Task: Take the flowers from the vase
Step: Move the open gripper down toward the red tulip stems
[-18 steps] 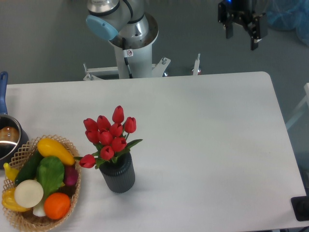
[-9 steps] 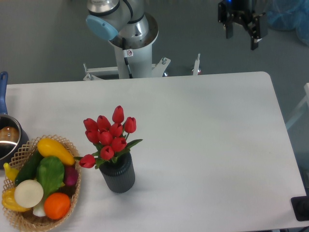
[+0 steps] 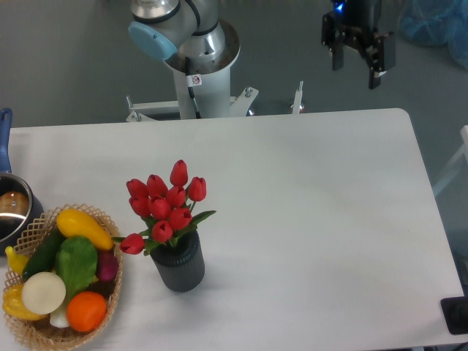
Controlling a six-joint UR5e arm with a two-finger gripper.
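— Where do we stand? Our pincer (image 3: 356, 64) hangs beyond the far edge of the counter (image 3: 314, 219), up at about one o'clock, fingers spread and holding nothing.

— And the tulips (image 3: 165, 206) sit in the ribbed dark grey vase (image 3: 178, 267), down toward seven o'clock on the counter, well apart from us. So we judge the step in hand to be the approach; nothing is grasped yet.

— How do we do it well? We'd come over the bunch and descend beside the heads, not through them, aiming for the stems just above the vase mouth. The green leaves (image 3: 196, 219) splay out at the rim, so the fingers should straddle the bundle there.

— One bloom droops to nine o'clock (image 3: 132, 243), toward the wicker basket (image 3: 110, 292) of fruit and vegetables. We'd keep our approach on the three o'clock side, where the counter is open, to avoid brushing the basket.

— Then close gently and lift straight up. The vase looks light; if the stems bind in the mouth it may rise or tip with them, so a slow vertical pull seems wisest.

— The metal pot (image 3: 13, 212) at the left edge is far enough not to matter.
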